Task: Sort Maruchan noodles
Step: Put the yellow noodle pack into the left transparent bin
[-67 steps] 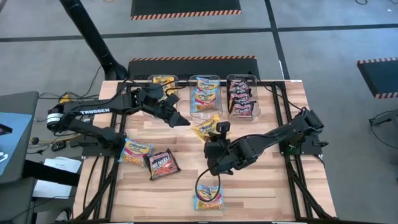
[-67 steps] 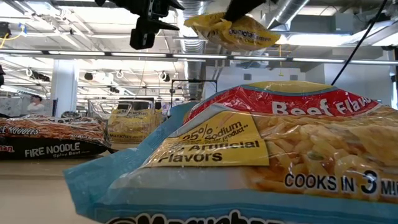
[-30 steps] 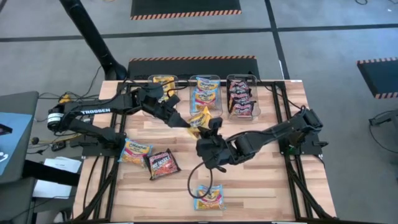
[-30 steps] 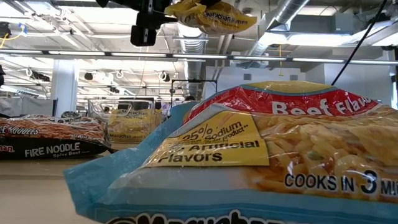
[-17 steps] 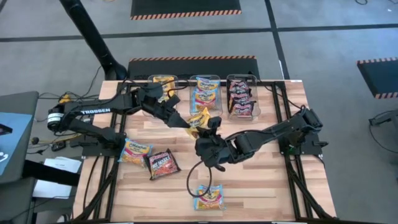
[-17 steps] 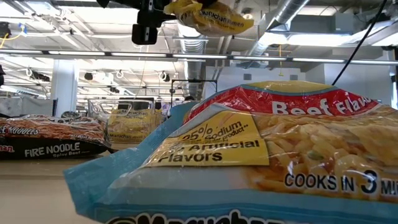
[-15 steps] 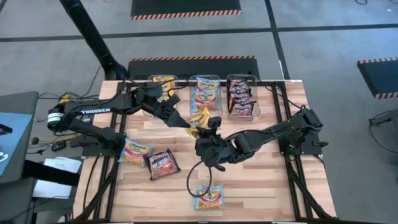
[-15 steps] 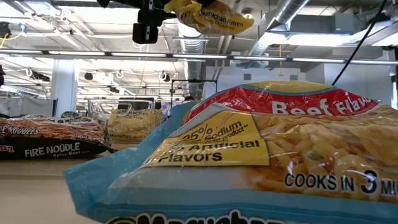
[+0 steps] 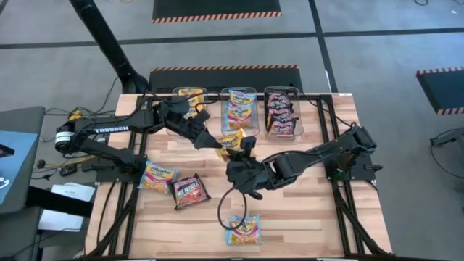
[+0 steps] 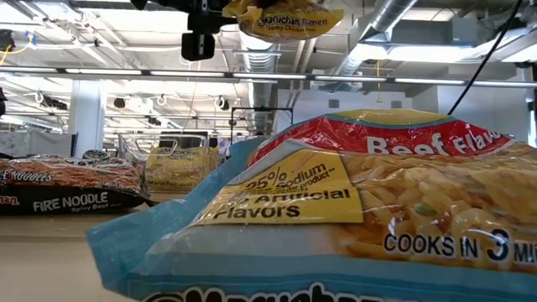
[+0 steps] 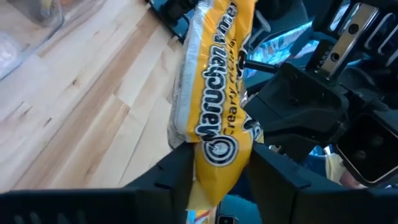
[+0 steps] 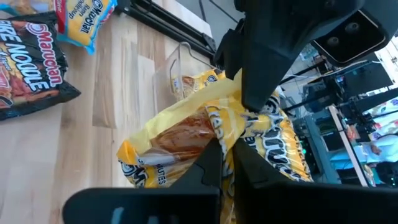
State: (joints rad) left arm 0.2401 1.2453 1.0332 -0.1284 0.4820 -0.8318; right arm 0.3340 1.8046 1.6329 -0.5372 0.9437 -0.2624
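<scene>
Wooden slats make up my table (image 9: 304, 210), with three clear bins (image 9: 239, 112) lined along its far edge and an open industrial room beyond.

I judge this to be a handover in mid-air: one yellow-orange packet (image 9: 232, 141) hangs above the table's middle, just in front of the centre bin, and both of my grippers are at it. My left gripper (image 9: 220, 145) is closing on one end of it; in the left wrist view the packet (image 11: 214, 99) sits between my two dark fingers. My right gripper (image 9: 245, 147) has its fingers pressed onto the crinkled edge of the same packet (image 12: 205, 140).

Next, I think, one side must let go so the other can carry the packet to the leftmost bin, where the yellow-orange kind (image 9: 190, 95) lies. The release should come only once the other grip is firm, or the packet drops.

Counting what lies loose on the table: one light blue packet (image 9: 158, 175) near my left side, one black-red packet (image 9: 188, 190) just beside it, and one more light blue packet (image 9: 243, 229) at the near edge. Packets in the bins overlap, so I cannot count them exactly: blue in the centre, black-red (image 9: 280, 112) on the right.
</scene>
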